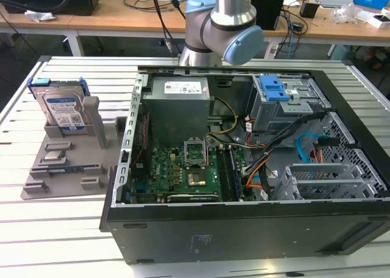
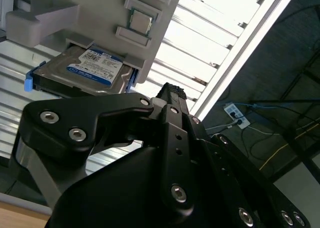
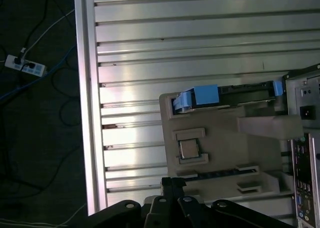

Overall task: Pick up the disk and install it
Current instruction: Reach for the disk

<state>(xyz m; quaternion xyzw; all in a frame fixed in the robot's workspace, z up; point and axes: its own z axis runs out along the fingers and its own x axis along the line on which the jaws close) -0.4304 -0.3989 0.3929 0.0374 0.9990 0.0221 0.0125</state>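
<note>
In the exterior view, the disk (image 1: 61, 107), a flat silver-grey hard drive with a blue-and-white label and a bright blue plastic bracket, stands on edge in a slot of the pale grey plastic fixture tray (image 1: 61, 165). The tray lies at the exterior view's left on the ribbed aluminium table (image 1: 55, 235). Just beside the tray, filling the centre and the exterior view's right, sits the open black computer case (image 1: 244, 229) (green motherboard showing inside). The silver-and-blue robot arm (image 1: 225, 28) rises behind the case at top centre.

In the second wrist view, the black metal gripper (image 2: 170, 92) has its fingertips pressed together with nothing between them. It is near the disk (image 2: 92, 68) but not touching it, and the disk sits in the fixture tray (image 2: 100, 13).

In the first wrist view, the gripper (image 3: 171, 182) hovers at the edge of the fixture tray (image 3: 220, 133), apart from the disk (image 3: 202, 95), which is seen edge-on.
</note>
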